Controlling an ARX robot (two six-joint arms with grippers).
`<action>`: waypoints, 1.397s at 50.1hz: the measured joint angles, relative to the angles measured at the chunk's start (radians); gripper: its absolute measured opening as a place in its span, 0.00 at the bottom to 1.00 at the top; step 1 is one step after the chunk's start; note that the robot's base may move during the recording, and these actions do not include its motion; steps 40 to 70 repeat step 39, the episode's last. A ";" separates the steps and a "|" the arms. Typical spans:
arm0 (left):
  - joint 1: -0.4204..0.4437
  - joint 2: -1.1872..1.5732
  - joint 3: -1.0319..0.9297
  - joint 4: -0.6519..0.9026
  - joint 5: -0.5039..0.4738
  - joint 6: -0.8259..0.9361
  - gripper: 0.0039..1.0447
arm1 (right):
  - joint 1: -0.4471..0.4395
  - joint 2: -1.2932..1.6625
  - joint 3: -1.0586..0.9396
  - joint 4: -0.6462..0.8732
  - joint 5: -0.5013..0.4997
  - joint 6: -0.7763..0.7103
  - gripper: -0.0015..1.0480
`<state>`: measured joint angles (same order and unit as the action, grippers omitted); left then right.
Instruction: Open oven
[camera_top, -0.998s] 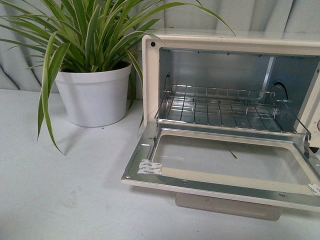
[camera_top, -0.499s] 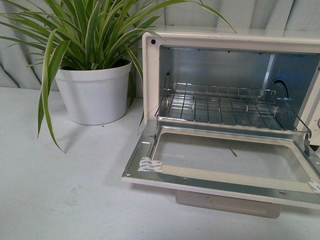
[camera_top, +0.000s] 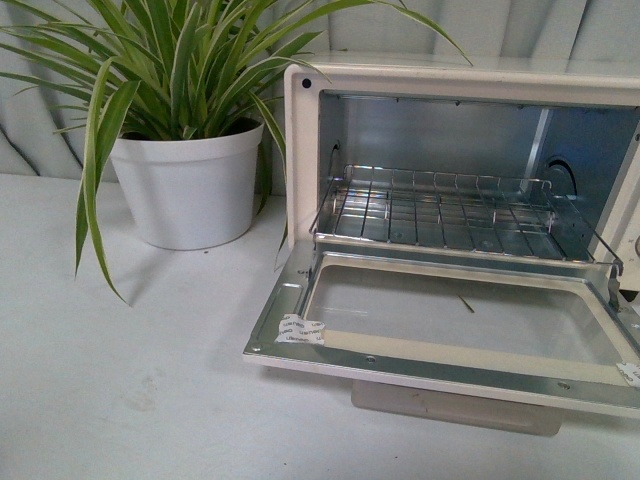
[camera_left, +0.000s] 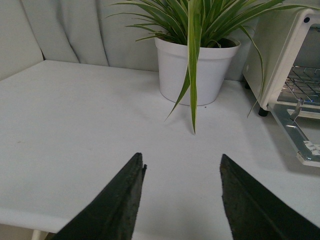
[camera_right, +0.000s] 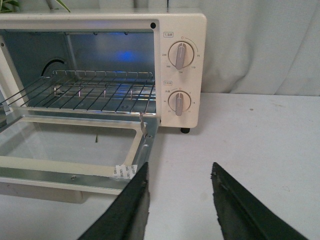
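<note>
Two tools, both with jaws apart and empty. Oven (camera_top: 460, 190) sits on surface (camera_top: 130, 380), door (camera_top: 450, 325) already folded flat toward robot. Right tool (camera_right: 177, 200) hovers just beside door's front corner; left tool (camera_left: 182, 200) well apart, nearer pot (camera_left: 195, 70).

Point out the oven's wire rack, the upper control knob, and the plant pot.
wire rack (camera_top: 440, 212), front view, on the middle of the grid inside the oven (camera_top: 300, 130).
upper control knob (camera_right: 181, 54), right wrist view, on the knob's raised grip.
plant pot (camera_top: 190, 195), front view, on its white front wall.
</note>
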<state>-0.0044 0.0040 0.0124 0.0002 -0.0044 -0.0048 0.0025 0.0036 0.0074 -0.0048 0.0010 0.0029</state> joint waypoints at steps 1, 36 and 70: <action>0.000 0.000 0.000 0.000 0.000 0.000 0.48 | 0.000 0.000 0.000 0.000 0.000 0.000 0.41; 0.000 0.000 0.000 0.000 0.000 0.001 0.94 | 0.000 0.000 0.000 0.000 0.000 0.000 0.91; 0.000 0.000 0.000 0.000 0.000 0.001 0.94 | 0.000 0.000 0.000 0.000 0.000 0.000 0.91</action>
